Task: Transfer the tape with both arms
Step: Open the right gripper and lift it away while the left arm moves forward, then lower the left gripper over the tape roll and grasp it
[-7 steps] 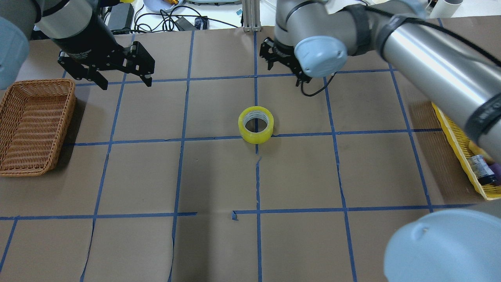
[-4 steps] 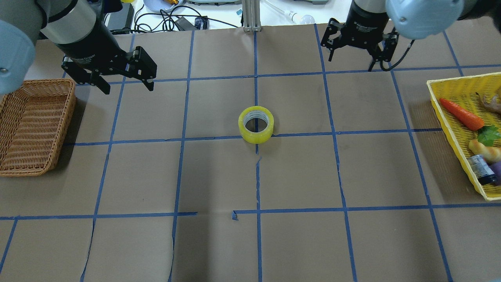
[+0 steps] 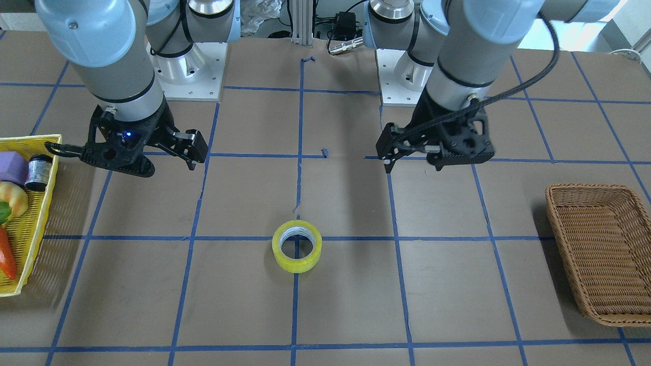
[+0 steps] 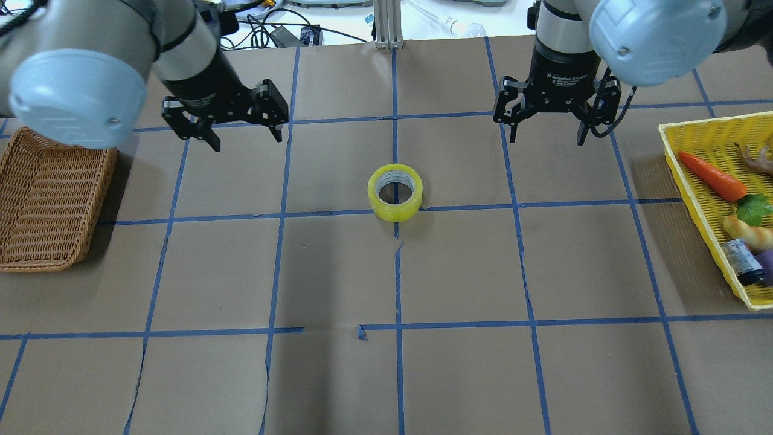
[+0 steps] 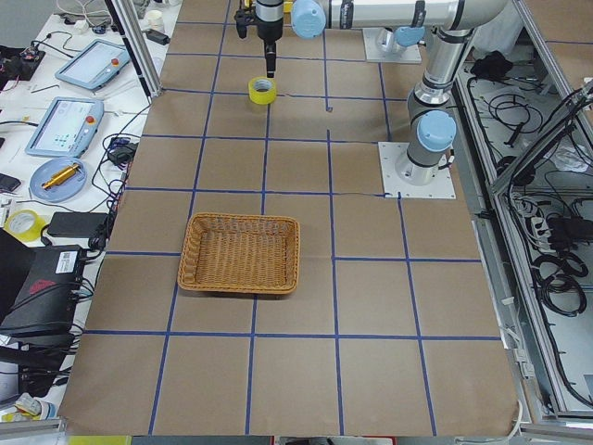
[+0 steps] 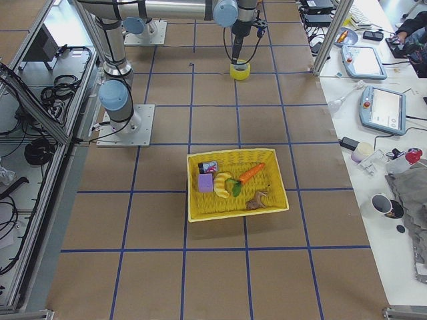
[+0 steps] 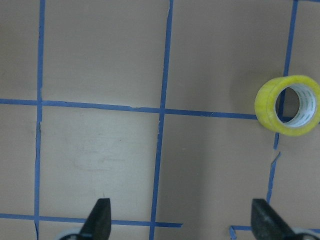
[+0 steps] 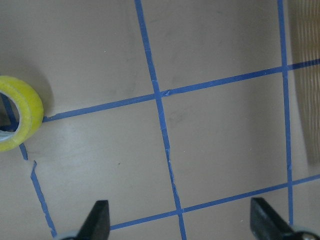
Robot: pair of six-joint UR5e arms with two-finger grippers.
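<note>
place: robotics lab, looking like a data-collection cell
arms: left arm [image 5: 432, 134] and right arm [image 6: 115, 97] standing bolted to metal plates on the table [image 5: 278, 371]
surface: brown paper covering it, blue tape lines [image 4: 395, 116] gridding it
controls: teach pendants [image 5: 65, 125] lying just beside the table
wiring: cables [image 5: 556, 250] trailing down the robot's side
frame: aluminium post [image 4: 386, 24] standing at the far edge

We find the tape [image 4: 395, 192] lying flat on the counter [image 4: 459, 272] with bare paper on every side. The left gripper [image 4: 246, 140] and right gripper [image 4: 547, 140] hang off to either flank, jaws spread. The wicker basket [image 4: 106, 193] and yellow basket [image 4: 700, 205] stand well apart at the counter's ends.
</note>
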